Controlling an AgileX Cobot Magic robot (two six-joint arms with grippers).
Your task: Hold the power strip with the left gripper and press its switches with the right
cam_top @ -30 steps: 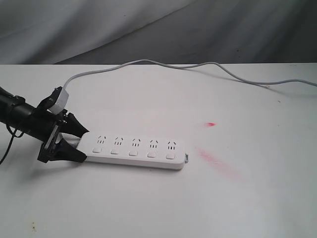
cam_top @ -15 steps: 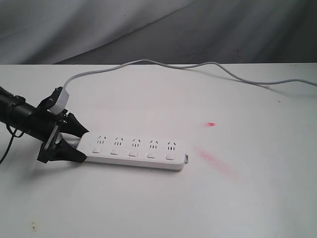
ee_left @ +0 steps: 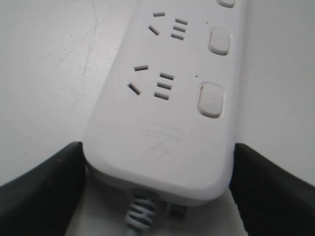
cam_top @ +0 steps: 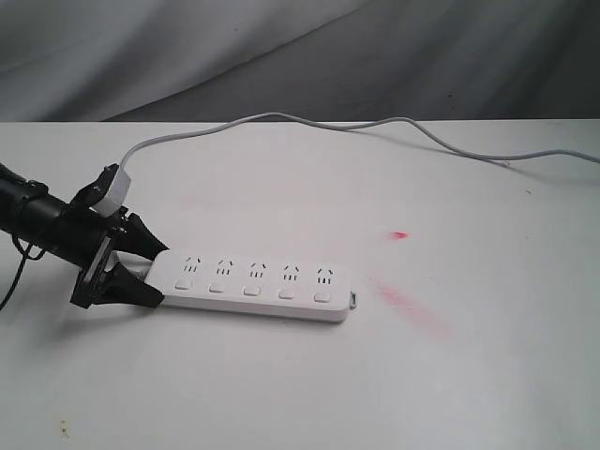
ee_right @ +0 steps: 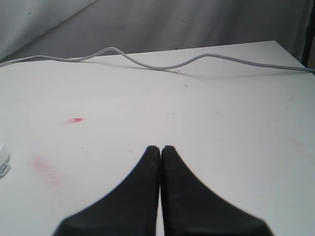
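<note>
The white power strip [cam_top: 253,281] lies flat on the white table [cam_top: 300,394]. Its row of switches [cam_top: 251,290] faces up, one below each socket. My left gripper [cam_top: 161,276] is shut on the strip's cord end, one black finger against each long side. In the left wrist view the strip [ee_left: 167,123] fills the space between the fingers [ee_left: 44,187], and three switches [ee_left: 210,100] show. My right gripper [ee_right: 160,147] is shut, holds nothing, and hovers over bare table. It is out of the exterior view. Only the strip's far end [ee_right: 3,160] shows at the edge of the right wrist view.
The grey-white cord [cam_top: 281,117] loops from the strip's left end across the back of the table and off to the right. Red smears [cam_top: 403,302] and a red spot [cam_top: 400,234] mark the table right of the strip. A grey cloth backdrop [cam_top: 300,56] hangs behind.
</note>
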